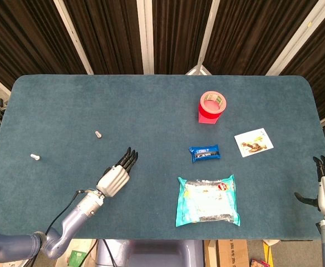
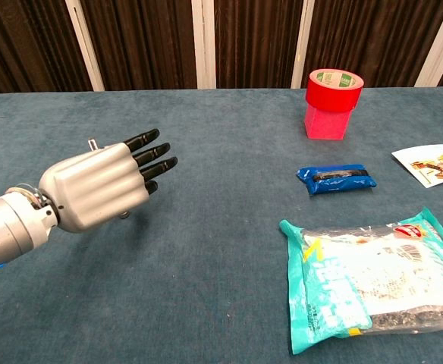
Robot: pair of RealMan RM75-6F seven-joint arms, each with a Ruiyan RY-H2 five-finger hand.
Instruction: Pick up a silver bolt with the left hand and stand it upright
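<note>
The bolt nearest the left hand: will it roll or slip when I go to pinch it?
The bolt looks small, round and standing upright, so it may tip over and roll if nudged. The table looks cloth-covered, which should slow rolling. It is tiny beside the open left hand, so it could slip from a pinch.

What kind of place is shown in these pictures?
Probably a robot test or data-collection setup, not a home: a blue-covered table before dark curtains, with unrelated items laid out, such as a red tape roll, a snack bag and small silver bolts.
</note>
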